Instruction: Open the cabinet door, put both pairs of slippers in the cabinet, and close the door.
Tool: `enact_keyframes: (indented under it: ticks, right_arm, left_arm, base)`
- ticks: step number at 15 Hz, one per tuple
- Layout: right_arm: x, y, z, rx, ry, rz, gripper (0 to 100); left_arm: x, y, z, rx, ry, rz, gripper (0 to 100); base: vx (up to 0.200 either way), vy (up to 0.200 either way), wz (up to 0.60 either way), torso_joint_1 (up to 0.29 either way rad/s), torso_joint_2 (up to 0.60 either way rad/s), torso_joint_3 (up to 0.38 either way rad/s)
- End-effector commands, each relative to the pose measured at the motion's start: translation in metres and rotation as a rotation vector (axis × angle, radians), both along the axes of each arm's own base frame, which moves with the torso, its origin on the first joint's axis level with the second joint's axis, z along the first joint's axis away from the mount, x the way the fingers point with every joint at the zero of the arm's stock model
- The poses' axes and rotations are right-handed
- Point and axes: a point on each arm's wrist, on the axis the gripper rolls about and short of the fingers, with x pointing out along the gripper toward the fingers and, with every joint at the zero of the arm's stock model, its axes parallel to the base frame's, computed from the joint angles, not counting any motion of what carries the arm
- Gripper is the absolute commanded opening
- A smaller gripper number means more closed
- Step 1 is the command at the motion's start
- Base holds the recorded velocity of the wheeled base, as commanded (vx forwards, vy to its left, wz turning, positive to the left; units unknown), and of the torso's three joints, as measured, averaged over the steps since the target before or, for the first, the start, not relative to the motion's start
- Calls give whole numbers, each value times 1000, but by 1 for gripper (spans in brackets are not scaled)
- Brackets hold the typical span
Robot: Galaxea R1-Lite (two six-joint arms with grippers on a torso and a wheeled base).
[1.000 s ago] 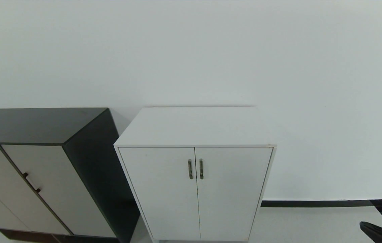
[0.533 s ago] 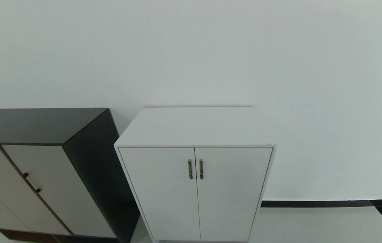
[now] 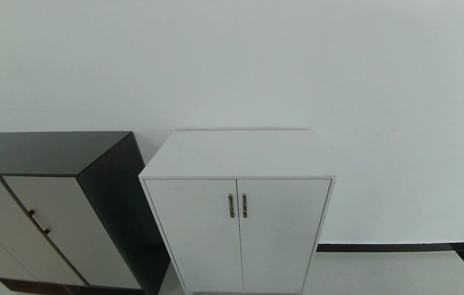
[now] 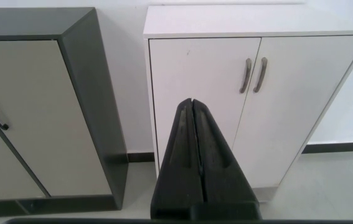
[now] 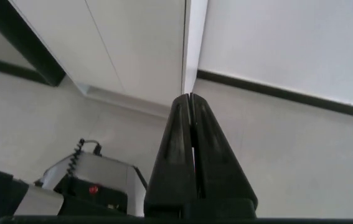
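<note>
The left claw (image 4: 192, 107) is pressed together on nothing. Straight beyond its tip stands the white cabinet (image 4: 207, 81) with both doors shut, so its inside is hidden (the paired handles (image 4: 245, 75) meet at the seam). The right claw (image 5: 190, 99), also pressed together and empty, hangs low over the floor (image 5: 301, 155), the cabinet's corner just beyond it. A dark cabinet (image 4: 92, 99) stands beside the white one, partly cut off.

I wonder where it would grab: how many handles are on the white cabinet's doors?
2. The left handle and the right handle stand upright side by side at the middle seam of the white cabinet.
</note>
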Motion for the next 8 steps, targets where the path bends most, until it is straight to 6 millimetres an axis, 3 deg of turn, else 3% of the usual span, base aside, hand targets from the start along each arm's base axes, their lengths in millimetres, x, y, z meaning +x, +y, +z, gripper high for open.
enact_keyframes:
  ticks: [1, 4, 8]
  right_arm:
    - [-6, -2, 0, 28, -72, 10, 0]
    - [-10, -2, -5, 35, -72, 99, 0]
    - [-14, -3, -5, 37, -127, -80, 0]
  left_arm:
    - [0, 0, 0, 0, 1, 0, 0]
    - [0, 0, 0, 0, 0, 0, 0]
    - [0, 0, 0, -3, 0, 0, 0]
  base:
    - [0, 0, 0, 0, 0, 0]
    - [0, 0, 0, 0, 0, 0]
    - [0, 0, 0, 0, 0, 0]
